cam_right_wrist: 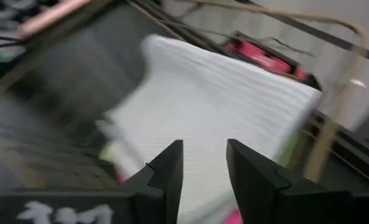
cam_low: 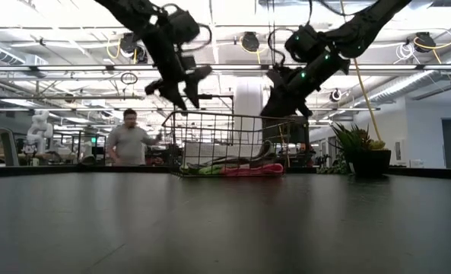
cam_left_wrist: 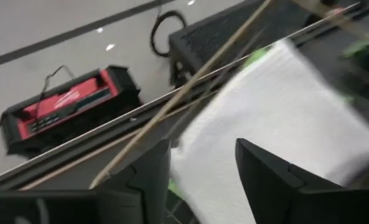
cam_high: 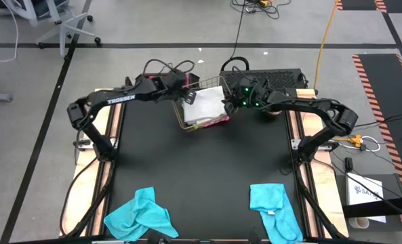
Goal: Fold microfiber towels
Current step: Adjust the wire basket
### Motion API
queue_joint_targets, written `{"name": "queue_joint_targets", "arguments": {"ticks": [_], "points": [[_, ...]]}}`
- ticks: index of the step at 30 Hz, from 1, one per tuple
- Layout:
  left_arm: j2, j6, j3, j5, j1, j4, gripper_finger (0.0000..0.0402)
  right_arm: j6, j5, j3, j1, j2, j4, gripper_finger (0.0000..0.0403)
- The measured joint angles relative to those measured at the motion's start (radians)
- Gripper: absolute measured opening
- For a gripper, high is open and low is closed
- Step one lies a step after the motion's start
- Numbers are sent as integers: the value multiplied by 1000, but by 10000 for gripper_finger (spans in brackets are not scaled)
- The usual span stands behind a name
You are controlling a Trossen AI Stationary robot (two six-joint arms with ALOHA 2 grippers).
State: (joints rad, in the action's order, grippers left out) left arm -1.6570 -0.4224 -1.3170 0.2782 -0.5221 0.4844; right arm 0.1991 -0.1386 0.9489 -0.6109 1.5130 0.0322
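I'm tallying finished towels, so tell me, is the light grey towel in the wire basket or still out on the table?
In the basket. The light grey towel lies folded on top of the pile inside the wire basket.

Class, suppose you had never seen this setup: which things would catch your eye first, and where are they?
Two dark arms meet over a copper wire basket at the table's far edge, the left gripper and right gripper with jaws apart above a folded light grey microfiber towel topping its pile. Near the front edge lie a crumpled turquoise cloth and another, flatter turquoise cloth.
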Motion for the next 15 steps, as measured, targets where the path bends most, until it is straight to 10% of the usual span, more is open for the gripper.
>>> {"name": "queue_joint_targets", "arguments": {"ticks": [7, 15], "points": [[165, -46, -3, 37, 138, 124, 195, -28, -7, 0, 113, -136, -30, 96], [147, -337, 29, 291, 277, 600, 166, -128, 351, 0, 155, -261, -271, 15]]}}
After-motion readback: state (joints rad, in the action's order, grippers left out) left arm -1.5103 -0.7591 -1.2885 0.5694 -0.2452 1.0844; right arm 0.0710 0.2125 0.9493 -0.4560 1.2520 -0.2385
